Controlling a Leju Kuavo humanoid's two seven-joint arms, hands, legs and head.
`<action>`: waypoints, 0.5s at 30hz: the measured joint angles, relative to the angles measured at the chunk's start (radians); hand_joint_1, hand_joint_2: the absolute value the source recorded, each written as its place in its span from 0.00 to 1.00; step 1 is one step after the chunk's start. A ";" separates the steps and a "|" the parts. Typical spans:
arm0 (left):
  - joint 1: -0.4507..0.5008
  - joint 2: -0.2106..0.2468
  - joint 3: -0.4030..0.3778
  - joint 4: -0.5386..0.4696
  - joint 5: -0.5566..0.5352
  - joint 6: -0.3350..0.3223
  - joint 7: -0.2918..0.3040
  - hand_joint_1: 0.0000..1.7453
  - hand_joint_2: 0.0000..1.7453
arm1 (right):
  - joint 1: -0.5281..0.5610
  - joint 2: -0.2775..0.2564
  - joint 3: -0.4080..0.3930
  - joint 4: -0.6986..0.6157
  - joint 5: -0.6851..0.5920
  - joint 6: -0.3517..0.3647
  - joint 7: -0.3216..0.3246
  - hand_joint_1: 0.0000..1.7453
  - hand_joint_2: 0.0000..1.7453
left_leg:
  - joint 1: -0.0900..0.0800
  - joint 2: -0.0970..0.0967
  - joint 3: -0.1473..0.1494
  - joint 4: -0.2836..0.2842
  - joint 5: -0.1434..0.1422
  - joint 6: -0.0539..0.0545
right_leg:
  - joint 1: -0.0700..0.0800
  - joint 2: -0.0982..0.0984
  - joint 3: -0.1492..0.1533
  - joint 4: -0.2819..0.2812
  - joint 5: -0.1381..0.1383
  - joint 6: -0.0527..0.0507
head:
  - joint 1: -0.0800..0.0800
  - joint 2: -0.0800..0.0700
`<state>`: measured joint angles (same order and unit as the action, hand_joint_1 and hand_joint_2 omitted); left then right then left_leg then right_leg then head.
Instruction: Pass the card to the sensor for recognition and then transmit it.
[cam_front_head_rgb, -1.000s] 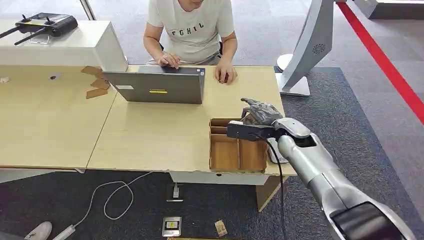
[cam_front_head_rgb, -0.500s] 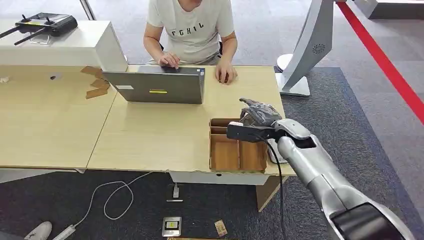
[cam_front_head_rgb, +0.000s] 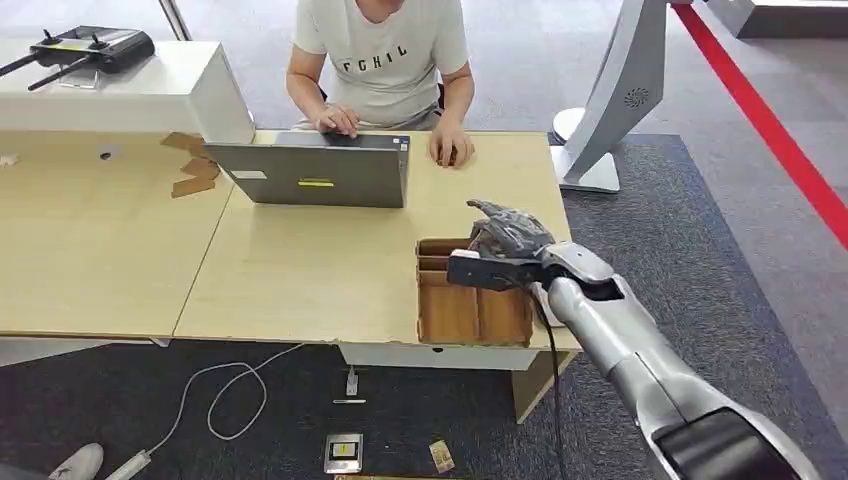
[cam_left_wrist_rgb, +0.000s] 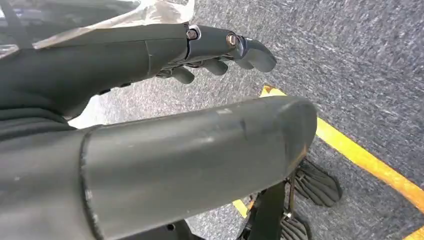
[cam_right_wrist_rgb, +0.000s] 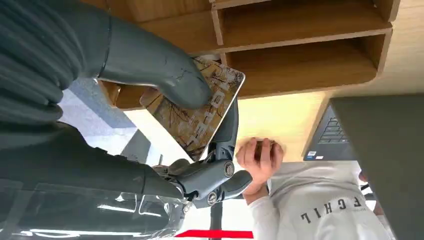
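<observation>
You are seeing a card (cam_right_wrist_rgb: 200, 117) printed in tan and brown with pale lettering, sitting under the thick grey thumb and against the darker fingers (cam_right_wrist_rgb: 227, 127) of the right hand (cam_front_head_rgb: 510, 235). Beyond those fingers, a person's white shirt (cam_front_head_rgb: 385, 45) is showing dark letters. The left hand (cam_left_wrist_rgb: 200, 47) is showing dark grey over grey carpet (cam_left_wrist_rgb: 360, 60) crossed by a yellow stripe (cam_left_wrist_rgb: 360, 155).

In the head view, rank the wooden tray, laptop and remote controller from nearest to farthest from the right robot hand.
1. Wooden tray, directly beneath the right robot hand.
2. Laptop, across the table by the person.
3. Remote controller, far-left corner on the white box.
</observation>
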<state>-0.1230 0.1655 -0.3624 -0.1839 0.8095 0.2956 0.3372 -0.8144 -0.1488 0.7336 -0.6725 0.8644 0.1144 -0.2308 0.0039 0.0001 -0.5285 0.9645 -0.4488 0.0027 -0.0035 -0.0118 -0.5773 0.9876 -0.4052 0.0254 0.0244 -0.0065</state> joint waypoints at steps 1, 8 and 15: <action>0.000 -0.002 0.000 0.000 0.000 0.001 0.000 0.00 0.00 | 0.000 0.000 0.000 0.000 0.000 -0.001 0.000 1.00 1.00 | 0.000 0.000 0.000 0.000 0.000 0.000 | 0.000 0.000 0.000 0.000 0.000 0.000 | 0.000 0.000; 0.000 -0.012 0.000 0.000 0.004 0.018 0.000 0.00 0.00 | -0.006 0.008 0.000 0.015 0.000 -0.003 -0.023 1.00 1.00 | 0.000 0.000 0.000 0.000 0.000 0.000 | 0.000 0.000 0.000 0.000 0.000 0.000 | 0.000 0.000; 0.000 -0.025 -0.001 0.000 0.018 0.035 0.009 0.00 0.00 | -0.028 0.030 0.005 0.049 0.001 -0.034 -0.076 1.00 1.00 | 0.000 0.000 0.000 0.000 0.000 0.000 | 0.000 0.000 0.000 0.000 0.000 0.000 | 0.000 0.000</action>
<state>-0.1234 0.1404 -0.3639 -0.1839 0.8278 0.3307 0.3464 -0.8426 -0.1187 0.7382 -0.6234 0.8652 0.0802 -0.3067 0.0039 0.0000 -0.5285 0.9645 -0.4485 0.0022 -0.0034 -0.0117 -0.5773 0.9877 -0.4050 0.0251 0.0244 -0.0065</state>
